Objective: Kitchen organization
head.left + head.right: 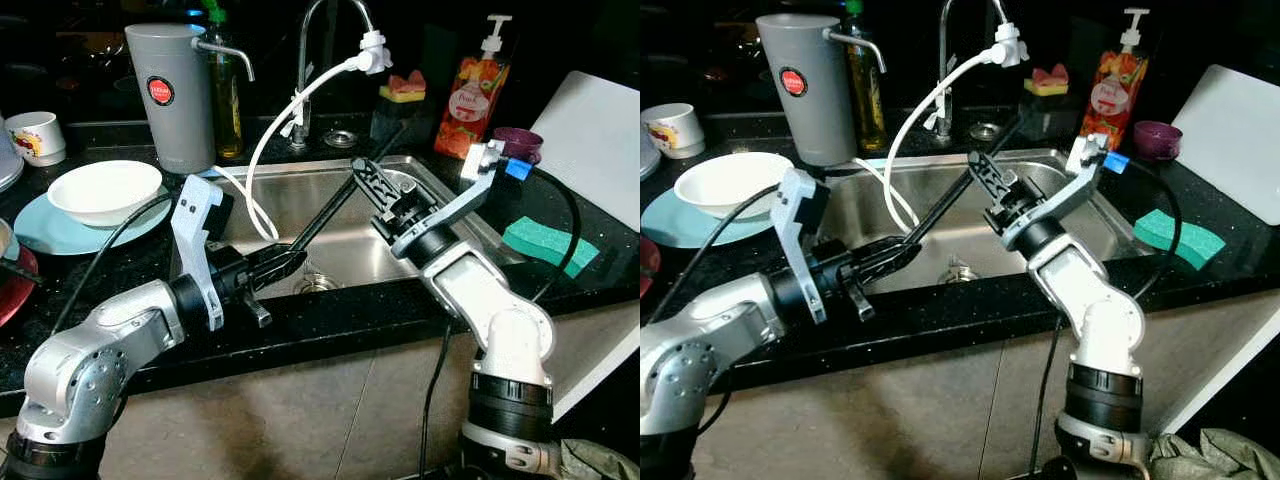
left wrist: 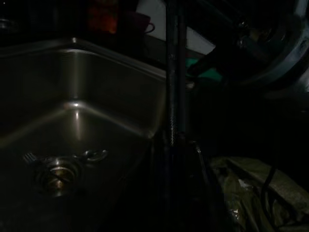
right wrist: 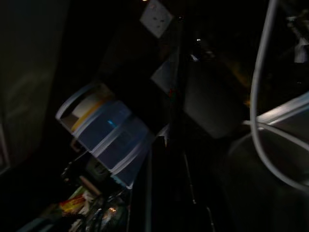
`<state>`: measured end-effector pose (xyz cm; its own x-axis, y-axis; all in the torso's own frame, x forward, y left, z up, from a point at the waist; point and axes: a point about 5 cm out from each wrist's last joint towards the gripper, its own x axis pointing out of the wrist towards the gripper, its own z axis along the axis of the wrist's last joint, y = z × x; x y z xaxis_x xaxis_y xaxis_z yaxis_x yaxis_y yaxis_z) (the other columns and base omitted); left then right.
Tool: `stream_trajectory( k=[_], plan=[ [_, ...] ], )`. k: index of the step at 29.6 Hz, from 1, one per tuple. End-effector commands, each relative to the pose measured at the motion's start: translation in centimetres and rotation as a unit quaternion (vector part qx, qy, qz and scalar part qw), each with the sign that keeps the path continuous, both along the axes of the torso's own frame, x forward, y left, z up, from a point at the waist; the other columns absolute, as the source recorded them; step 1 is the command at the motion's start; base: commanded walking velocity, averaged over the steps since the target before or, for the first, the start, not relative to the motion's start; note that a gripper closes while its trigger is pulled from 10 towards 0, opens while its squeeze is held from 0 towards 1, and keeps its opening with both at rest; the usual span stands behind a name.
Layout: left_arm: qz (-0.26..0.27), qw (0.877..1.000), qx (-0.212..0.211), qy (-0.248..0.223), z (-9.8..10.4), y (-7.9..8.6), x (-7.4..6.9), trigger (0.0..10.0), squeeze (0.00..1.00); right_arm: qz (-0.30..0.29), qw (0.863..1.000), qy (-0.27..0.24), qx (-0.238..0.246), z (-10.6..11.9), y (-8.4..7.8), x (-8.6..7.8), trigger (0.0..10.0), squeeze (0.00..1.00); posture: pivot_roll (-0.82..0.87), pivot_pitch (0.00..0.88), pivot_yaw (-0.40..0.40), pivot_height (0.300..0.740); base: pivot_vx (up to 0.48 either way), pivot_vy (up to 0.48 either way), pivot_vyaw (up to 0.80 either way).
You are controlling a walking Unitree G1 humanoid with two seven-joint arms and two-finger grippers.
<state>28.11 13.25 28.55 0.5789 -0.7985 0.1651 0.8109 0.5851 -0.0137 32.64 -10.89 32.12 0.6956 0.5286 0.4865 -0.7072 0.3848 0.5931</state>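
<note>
- My left gripper (image 1: 285, 262) has its fingers pressed together on a long black utensil, tips over the near rim of the sink (image 1: 452, 205); my right gripper (image 1: 372, 182) is pinched closed too and empty, raised above the basin.
- Step, as I judge it: utensil already in hand. Later candidates: white bowl (image 1: 104, 190) on the blue plate (image 1: 40, 228) to my left, green sponge (image 1: 549, 244) on the counter to my right.
- Next move calls for working the black utensil over the sink.
- Edges: sink walls below both grippers, faucet (image 1: 305, 60) and white hose (image 1: 270, 130) between them, snag risk.
- Grey canister (image 1: 172, 95) stands just behind the bowl; soap bottle (image 1: 475, 92) and purple cup (image 1: 518, 143) are near the right arm.
- Open room: limited over the basin, with the black utensil and white hose in the way.
</note>
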Motion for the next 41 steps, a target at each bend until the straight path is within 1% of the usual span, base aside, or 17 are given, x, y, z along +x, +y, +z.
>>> stream_trajectory(
  k=[1, 10, 11, 12, 13, 19, 24, 26, 27, 28, 29, 30, 33, 34, 36, 37, 41],
  plan=[
    [-0.015, 1.0, 0.003, -0.011, 0.3, -0.3, -0.4, 10.0, 0.0, -0.02, 1.0, 0.015, -0.01, -0.4, -0.5, 0.2, 0.0, 0.0, 0.05, 0.174, -0.057, 0.74, 0.0, 0.0, 0.0],
    [0.03, 0.999, -0.003, -0.016, 0.4, 0.0, 0.4, 10.0, 0.0, -0.027, 0.999, 0.021, -0.01, -0.5, -0.7, 0.4, 0.0, 0.0, 0.05, 0.174, -0.057, 0.74, 0.0, 0.0, 0.0],
    [0.034, 0.999, -0.012, -0.013, 0.5, 0.1, 0.6, 10.0, 1.0, -0.03, 0.999, 0.024, -0.014, -0.6, -0.7, 0.5, 6.5, 0.0, 0.05, 0.174, -0.057, 0.74, 0.0, 0.0, 0.0],
    [0.04, 0.999, -0.024, -0.016, 0.8, 0.3, 0.6, 10.0, 0.6, -0.042, 0.999, 0.025, -0.025, -0.8, -0.7, 0.6, 10.0, 0.0, 0.05, 0.174, -0.057, 0.74, 0.0, 0.0, 0.0],
    [0.042, 0.998, -0.038, -0.019, 1.2, 0.5, 0.6, 10.0, 0.0, -0.057, 0.997, 0.024, -0.035, -0.9, -0.9, 0.8, 10.0, 0.0, 0.05, 0.174, -0.057, 0.74, 0.0, 0.0, 0.0],
    [0.017, 0.997, -0.068, -0.027, 1.9, 0.7, 0.0, 10.0, 0.0, -0.111, 0.992, 0.04, -0.037, -1.2, -1.7, 2.0, 10.0, 0.0, 0.05, 0.174, -0.057, 0.74, 0.0, 0.0, 0.0],
    [0.019, 0.998, -0.061, -0.027, 1.7, 0.8, 0.0, 10.0, 0.0, -0.163, 0.985, 0.047, -0.035, -1.2, -2.6, 3.6, 10.0, 0.0, 0.05, 0.179, -0.055, 0.74, 0.0, 0.0, 0.0],
    [0.022, 0.998, -0.058, -0.026, 1.6, 0.7, 0.1, 10.0, 0.0, -0.202, 0.976, 0.029, -0.079, -1.2, -2.6, 4.7, 10.0, 0.0, 0.05, 0.179, -0.051, 0.74, 0.0, 0.0, 0.0],
    [0.022, 0.998, -0.058, -0.026, 1.6, 0.7, 0.1, 10.0, 0.0, -0.202, 0.976, 0.029, -0.079, -1.2, -2.6, 4.7, 10.0, 0.0, 0.05, 0.179, -0.051, 0.74, 0.0, 0.0, 0.0],
    [0.024, 0.998, -0.059, -0.025, 1.6, 0.7, 0.1, 10.0, 0.0, -0.231, 0.965, 0.013, -0.126, -1.5, -2.2, 5.1, 10.0, 0.0, 0.05, 0.179, -0.051, 0.74, 0.0, 0.0, 0.0],
    [0.024, 0.998, -0.059, -0.025, 1.6, 0.7, 0.1, 10.0, 0.0, -0.231, 0.965, 0.013, -0.126, -1.5, -2.2, 5.1, 10.0, 0.0, 0.05, 0.179, -0.051, 0.74, 0.0, 0.0, 0.0],
    [0.03, 0.997, -0.061, -0.024, 1.6, 0.7, 0.3, 10.0, 0.0, -0.263, 0.947, -0.017, -0.182, -2.3, -1.3, 5.5, 10.0, 0.0, 0.05, 0.179, -0.051, 0.74, 0.0, 0.0, 0.0],
    [0.033, 0.997, -0.062, -0.022, 1.5, 0.6, 0.4, 10.0, 0.0, -0.266, 0.944, -0.018, -0.193, -3.2, -0.2, 5.6, 10.0, 0.0, 0.06, 0.183, -0.055, 0.74, 0.0, 0.0, 0.0],
    [0.034, 0.997, -0.063, -0.02, 1.5, 0.6, 0.4, 10.0, 0.0, -0.258, 0.946, -0.012, -0.195, -4.1, 0.8, 5.7, 10.0, 0.55, 0.06, 0.183, -0.055, 0.74, 0.0, 0.0, 0.0],
    [0.034, 0.997, -0.064, -0.019, 1.5, 0.6, 0.4, 10.0, 0.0, -0.254, 0.947, -0.01, -0.195, -4.4, 1.2, 5.7, 10.0, 0.55, 0.06, 0.183, -0.055, 0.74, 0.0, 0.0, 0.0],
    [0.034, 0.997, -0.064, -0.019, 1.4, 0.6, 0.4, 10.0, 0.0, -0.252, 0.948, -0.008, -0.196, -4.7, 1.5, 5.8, 10.0, 1.0, 0.06, 0.187, -0.056, 0.74, 0.0, 0.0, 0.0],
    [0.037, 0.997, -0.065, -0.017, 1.3, 0.4, 0.4, 10.0, 0.0, -0.24, 0.951, -0.015, -0.193, -5.3, 2.6, 5.9, 10.0, 1.0, 0.06, 0.187, -0.059, 0.74, 0.0, 0.0, 0.0]
  ],
)
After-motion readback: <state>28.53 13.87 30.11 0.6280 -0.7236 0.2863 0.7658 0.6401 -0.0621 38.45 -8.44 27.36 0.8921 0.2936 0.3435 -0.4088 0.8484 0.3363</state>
